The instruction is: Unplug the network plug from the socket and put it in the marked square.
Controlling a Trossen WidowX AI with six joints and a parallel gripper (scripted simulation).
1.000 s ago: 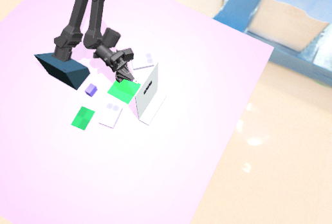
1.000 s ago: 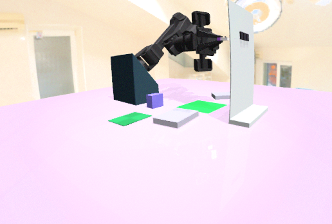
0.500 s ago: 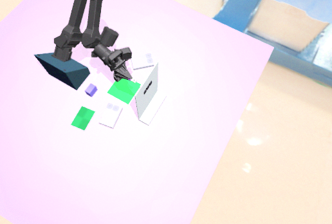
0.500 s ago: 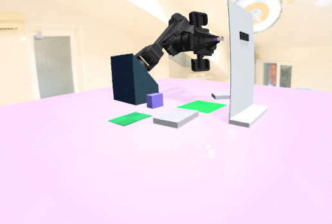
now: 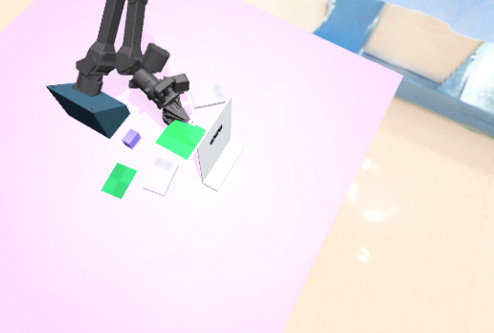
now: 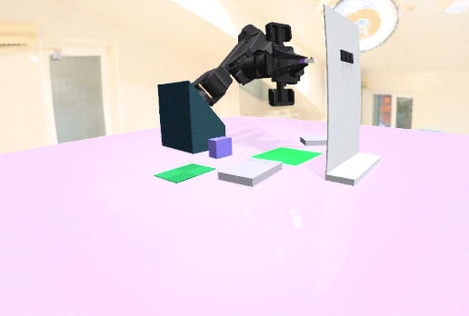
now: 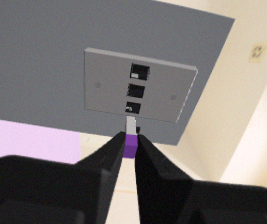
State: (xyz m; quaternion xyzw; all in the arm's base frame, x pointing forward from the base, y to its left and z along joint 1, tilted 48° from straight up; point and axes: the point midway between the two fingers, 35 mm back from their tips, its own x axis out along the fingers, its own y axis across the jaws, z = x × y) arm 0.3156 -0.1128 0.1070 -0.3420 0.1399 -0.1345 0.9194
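Plug (image 6: 308, 60) (image 7: 130, 137) in gripper (image 5: 189, 121) (image 6: 306, 61) (image 7: 130, 138) (clear of panel (image 5: 214, 145) (image 6: 342, 100) (image 7: 50, 60))

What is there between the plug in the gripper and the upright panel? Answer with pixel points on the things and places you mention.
Only open air: the exterior view shows a bare gap from the plug (image 5: 191, 122) (image 6: 310, 60) (image 7: 130, 137), held in the gripper (image 5: 189, 121) (image 6: 304, 61) (image 7: 130, 138), to the upright panel (image 5: 216, 145) (image 6: 342, 109) (image 7: 45, 60).

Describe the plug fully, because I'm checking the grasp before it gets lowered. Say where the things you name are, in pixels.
The plug (image 5: 192, 122) (image 6: 309, 60) (image 7: 130, 135) is small and narrow, with a purple rear part and a pale grey-white front part, plastic-looking. The gripper (image 5: 189, 122) (image 6: 304, 61) (image 7: 130, 138) pinches its purple part. It is held in the air, out of the sockets, its pale end toward the upright panel (image 5: 211, 153) (image 6: 343, 113) (image 7: 45, 65). I cannot make out its tab.
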